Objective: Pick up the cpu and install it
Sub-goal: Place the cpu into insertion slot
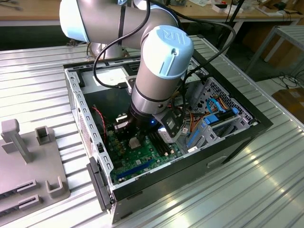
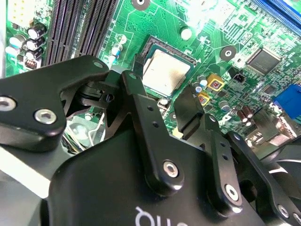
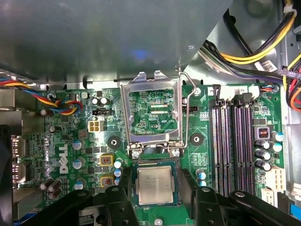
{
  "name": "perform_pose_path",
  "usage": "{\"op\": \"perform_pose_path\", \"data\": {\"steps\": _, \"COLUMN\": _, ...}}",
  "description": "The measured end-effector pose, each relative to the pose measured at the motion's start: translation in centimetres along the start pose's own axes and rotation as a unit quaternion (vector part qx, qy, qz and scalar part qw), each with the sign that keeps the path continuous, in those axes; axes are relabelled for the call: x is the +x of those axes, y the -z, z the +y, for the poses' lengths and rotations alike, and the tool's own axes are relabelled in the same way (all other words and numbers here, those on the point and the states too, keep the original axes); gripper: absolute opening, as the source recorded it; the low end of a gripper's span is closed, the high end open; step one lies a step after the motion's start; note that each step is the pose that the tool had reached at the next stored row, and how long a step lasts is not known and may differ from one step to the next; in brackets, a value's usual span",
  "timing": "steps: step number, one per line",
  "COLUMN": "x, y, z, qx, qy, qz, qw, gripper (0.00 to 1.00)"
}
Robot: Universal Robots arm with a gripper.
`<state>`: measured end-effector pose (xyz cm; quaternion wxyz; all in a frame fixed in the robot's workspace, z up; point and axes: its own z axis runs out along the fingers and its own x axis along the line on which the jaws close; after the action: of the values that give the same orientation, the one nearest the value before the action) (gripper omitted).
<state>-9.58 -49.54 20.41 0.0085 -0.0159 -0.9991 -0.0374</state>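
Observation:
The cpu (image 3: pixel 155 184) (image 2: pixel 165 70), a thin square chip with a pale silvery face, lies flat in the black socket on the green motherboard (image 3: pixel 202 113). My gripper (image 3: pixel 155 186) (image 2: pixel 161 92) hangs just above it, open, with one black finger (image 3: pixel 123 181) (image 2: pixel 134 82) on each side of the socket and a gap between the fingers and the chip's edges. The socket's silver load plate (image 3: pixel 150 81) stands flipped up behind the chip, its wire lever (image 3: pixel 186 108) raised beside it. In the exterior view the arm (image 1: pixel 161 61) reaches down into the computer case (image 1: pixel 76 95).
Black memory slots (image 3: pixel 233 146) run beside the socket. Coloured cable bundles (image 3: pixel 61 103) (image 3: pixel 263 52) lie along the case edges. A drive cage with blue parts (image 1: pixel 213 123) fills the case at the exterior view's right. Grey fixtures (image 1: pixel 28 156) stand on the ribbed metal table.

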Motion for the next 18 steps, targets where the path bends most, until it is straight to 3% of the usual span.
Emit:
{"op": "perform_pose_path", "data": {"steps": 7, "x": -0.02, "y": -0.26, "z": 0.03, "qx": 0.001, "qy": 0.0, "qz": 0.0, "qw": 1.0, "gripper": 0.53}}
{"op": "perform_pose_path", "data": {"steps": 9, "x": -0.02, "y": -0.29, "z": 0.03, "qx": 0.0011, "qy": 0.0, "qz": 0.0001, "qw": 1.0, "gripper": 0.45}}
{"op": "perform_pose_path", "data": {"steps": 18, "x": -0.02, "y": -0.35, "z": 0.02, "qx": 0.0011, "qy": 0.0, "qz": 0.0, "qw": 1.0, "gripper": 0.42}}
